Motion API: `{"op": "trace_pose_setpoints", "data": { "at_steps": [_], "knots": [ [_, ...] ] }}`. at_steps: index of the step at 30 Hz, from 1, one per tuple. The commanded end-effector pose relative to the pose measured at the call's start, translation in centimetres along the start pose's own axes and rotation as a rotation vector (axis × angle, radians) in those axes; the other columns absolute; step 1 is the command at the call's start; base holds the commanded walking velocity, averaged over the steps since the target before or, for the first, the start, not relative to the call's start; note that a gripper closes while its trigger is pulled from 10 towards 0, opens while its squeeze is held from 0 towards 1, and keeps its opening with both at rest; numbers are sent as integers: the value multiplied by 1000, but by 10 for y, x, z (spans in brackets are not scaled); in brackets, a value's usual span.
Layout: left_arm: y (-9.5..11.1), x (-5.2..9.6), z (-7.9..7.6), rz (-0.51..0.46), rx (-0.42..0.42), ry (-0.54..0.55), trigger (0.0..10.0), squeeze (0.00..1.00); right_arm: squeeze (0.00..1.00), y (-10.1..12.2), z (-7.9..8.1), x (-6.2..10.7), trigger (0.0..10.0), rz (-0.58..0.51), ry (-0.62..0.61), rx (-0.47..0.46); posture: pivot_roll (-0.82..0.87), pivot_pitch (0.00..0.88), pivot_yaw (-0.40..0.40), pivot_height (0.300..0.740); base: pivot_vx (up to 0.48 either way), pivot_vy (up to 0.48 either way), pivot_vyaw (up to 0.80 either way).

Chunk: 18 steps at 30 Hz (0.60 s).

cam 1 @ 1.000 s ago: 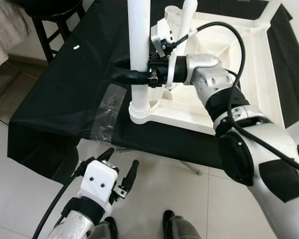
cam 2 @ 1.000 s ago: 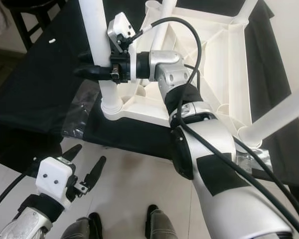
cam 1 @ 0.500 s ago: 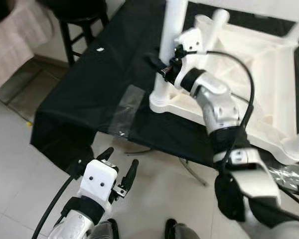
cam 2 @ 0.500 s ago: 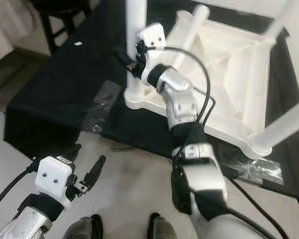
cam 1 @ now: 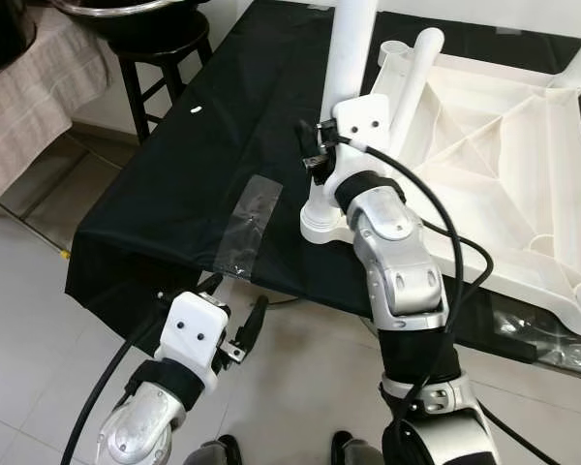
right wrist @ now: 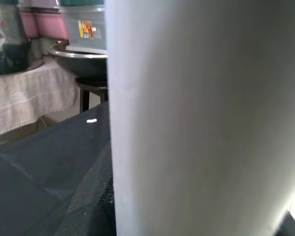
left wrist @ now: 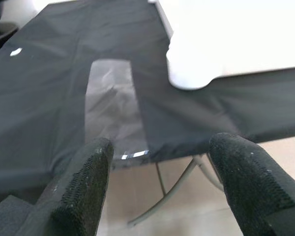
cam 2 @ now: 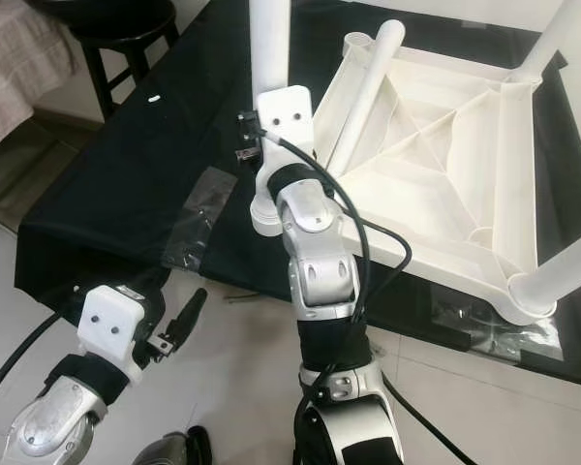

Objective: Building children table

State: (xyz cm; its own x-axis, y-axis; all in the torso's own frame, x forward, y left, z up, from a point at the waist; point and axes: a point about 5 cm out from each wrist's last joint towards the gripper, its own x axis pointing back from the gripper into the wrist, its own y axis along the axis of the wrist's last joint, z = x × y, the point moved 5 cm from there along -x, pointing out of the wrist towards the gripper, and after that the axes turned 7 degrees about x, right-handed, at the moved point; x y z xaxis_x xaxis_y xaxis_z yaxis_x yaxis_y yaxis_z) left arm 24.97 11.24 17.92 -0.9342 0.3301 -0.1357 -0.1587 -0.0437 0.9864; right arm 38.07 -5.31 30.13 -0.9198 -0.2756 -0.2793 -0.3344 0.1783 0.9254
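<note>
Right gripper (cam 1: 310,155) against upright table leg (right wrist: 201,118), wrist close-up.

You have one white upturned tabletop (cam 2: 445,145) lying on one black cloth (cam 1: 174,165). Three table legs stand in its corners: the near-left leg (cam 2: 269,58), the far-right leg (cam 2: 547,39) and the near-right leg (cam 2: 571,266). One loose leg (cam 2: 363,92) lies across the tabletop. One strip of clear plastic (cam 1: 242,228) lies beside the near-left leg. One dark stool (cam 1: 155,39) stands beyond the cloth.
</note>
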Motion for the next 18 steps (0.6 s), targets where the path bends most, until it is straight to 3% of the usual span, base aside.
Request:
{"op": "trace_pose_setpoints", "data": {
  "at_steps": [1,3,5,6,7,8,9,10,11,12,13,14,16,18],
  "knots": [
    [-6,2,5,22,-11,11,10000,0,1000,-52,51,33,10000,154,95,-220,51,197,-41,740,0,0,0],
    [-7,1,5,20,-11,13,10000,0,1000,-44,52,28,10000,102,200,-246,50,191,-44,740,0,0,0],
    [-6,-1,3,14,-11,11,10000,0,1000,-31,46,19,10000,7,389,-232,53,191,-50,740,0,0,0],
    [-6,-1,3,14,-11,11,10000,0,1000,-31,46,19,10000,7,389,-232,53,191,-50,740,0,0,0],
    [-6,-1,2,12,-10,11,10000,0,1000,-27,42,17,10000,-28,495,-221,54,188,-57,740,0,0,0],
    [-6,-1,1,9,-8,10,10000,0,663,-23,40,18,10000,-62,608,-200,54,189,-64,740,0,0,0],
    [-6,-1,1,9,-8,10,10000,0,663,-23,40,18,10000,-62,608,-200,54,189,-64,740,0,0,0],
    [-6,-1,1,8,-7,10,10000,0,8,-22,37,19,10000,-81,692,-168,54,189,-64,740,0,0,0],
    [-6,-1,1,8,-7,10,10000,0,8,-22,37,19,10000,-81,692,-168,54,189,-64,740,0,0,0],
    [-6,-1,-1,5,-4,8,10000,0,0,-23,33,21,10000,-93,800,-147,61,194,-69,740,0,0,0],
    [-6,-1,-1,5,-4,8,10000,0,0,-23,33,21,10000,-93,800,-147,61,194,-69,740,0,0,0],
    [-5,1,-3,4,-2,6,10000,0,0,-26,26,19,10000,-92,875,-130,71,206,-71,740,0,0,0],
    [-5,1,-3,4,-2,6,10000,0,0,-26,26,19,10000,-92,875,-130,71,206,-71,740,0,0,0],
    [-3,9,-7,8,3,6,10000,0,0,-28,4,-3,10000,-75,841,-76,103,232,-72,740,0,0,0]
  ]
}}
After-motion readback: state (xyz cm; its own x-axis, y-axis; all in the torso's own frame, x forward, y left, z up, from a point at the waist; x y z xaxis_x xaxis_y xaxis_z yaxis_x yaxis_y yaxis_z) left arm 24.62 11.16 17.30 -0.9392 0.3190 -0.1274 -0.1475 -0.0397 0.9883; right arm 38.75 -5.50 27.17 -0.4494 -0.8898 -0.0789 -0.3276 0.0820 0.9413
